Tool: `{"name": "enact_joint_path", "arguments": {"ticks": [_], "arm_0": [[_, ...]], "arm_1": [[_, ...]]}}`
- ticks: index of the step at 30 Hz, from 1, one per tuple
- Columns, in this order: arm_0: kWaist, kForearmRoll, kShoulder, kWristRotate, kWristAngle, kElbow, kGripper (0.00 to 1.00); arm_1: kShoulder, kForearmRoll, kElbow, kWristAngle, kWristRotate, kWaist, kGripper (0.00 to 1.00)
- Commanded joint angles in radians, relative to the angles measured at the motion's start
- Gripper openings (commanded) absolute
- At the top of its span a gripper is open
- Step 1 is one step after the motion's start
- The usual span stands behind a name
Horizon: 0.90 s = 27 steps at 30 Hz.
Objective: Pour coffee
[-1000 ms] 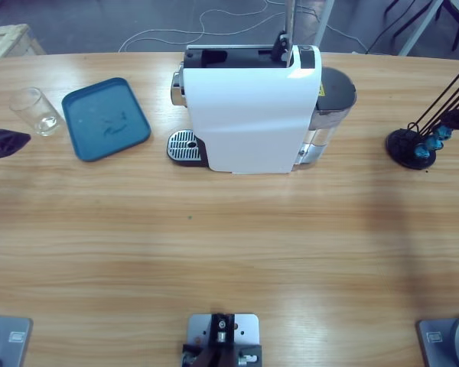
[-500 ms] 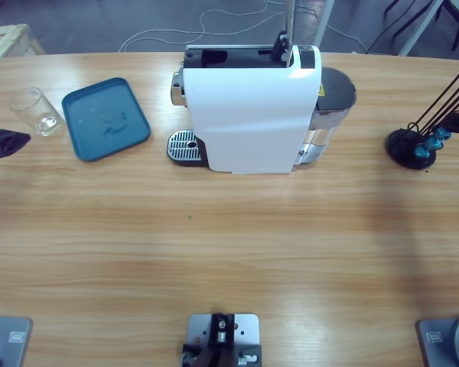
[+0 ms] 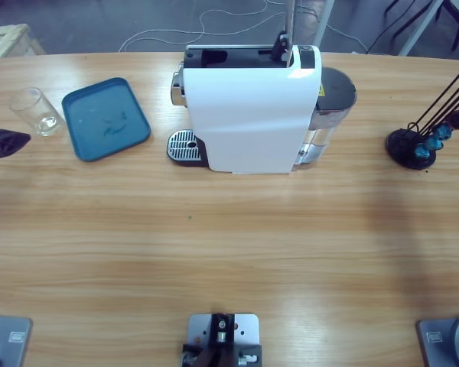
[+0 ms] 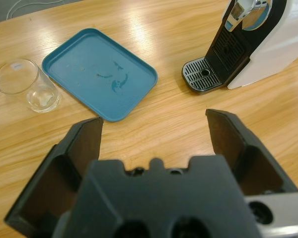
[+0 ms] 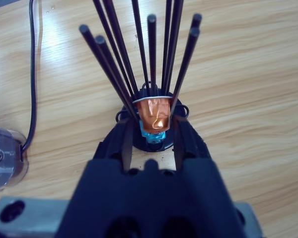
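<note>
High view, machine: a white coffee machine [image 3: 252, 115] stands at twelve o'clock on the wooden tabletop [image 3: 229, 245], its drip grate [image 3: 183, 144] facing nine o'clock.
High view, tray side: a teal tray [image 3: 105, 118] lies at ten o'clock; a clear glass [image 3: 36, 112] stands upright just left of it, apart. No coffee shows in the glass.
High view, rack: a black capsule rack [image 3: 417, 145] sits at three o'clock.
Left wrist view: the left pincer [image 4: 154, 134] hangs with jaws wide apart, holding nothing, above bare wood; tray [image 4: 99, 72], glass [image 4: 27, 85] and grate [image 4: 203, 81] lie ahead.
Right wrist view: the right pincer [image 5: 151, 130] is clamped on an orange capsule [image 5: 154, 113] among the rack's upright rods [image 5: 151, 54]; a blue capsule [image 5: 151, 135] sits just beneath.
</note>
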Motion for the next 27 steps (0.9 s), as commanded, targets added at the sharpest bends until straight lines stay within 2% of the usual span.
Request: {"name": "enact_joint_path", "arguments": {"ticks": [1,9,11,16,23,27], "arm_0": [[-0.005,-0.009,-0.010,0.011,0.017,0.036,0.881],[-0.005,-0.009,-0.010,0.011,0.017,0.036,0.881],[-0.005,-0.009,-0.010,0.011,0.017,0.036,0.881],[-0.005,-0.009,-0.008,0.011,0.017,0.036,0.881],[-0.005,-0.011,-0.008,0.011,0.017,0.036,0.881],[-0.005,-0.011,-0.008,0.011,0.017,0.036,0.881]], "arm_1": [[0.063,-0.018,0.014,0.021,-0.002,-0.022,0.172],[0.067,-0.020,0.014,0.022,-0.002,-0.022,0.172],[0.066,-0.020,0.015,0.015,-0.003,-0.022,0.045],[0.055,-0.020,0.023,-0.005,-0.013,-0.022,0.000],[-0.029,0.016,0.032,-0.012,-0.037,-0.016,0.000],[-0.114,0.099,-0.001,-0.016,-0.042,-0.011,0.000]]}}
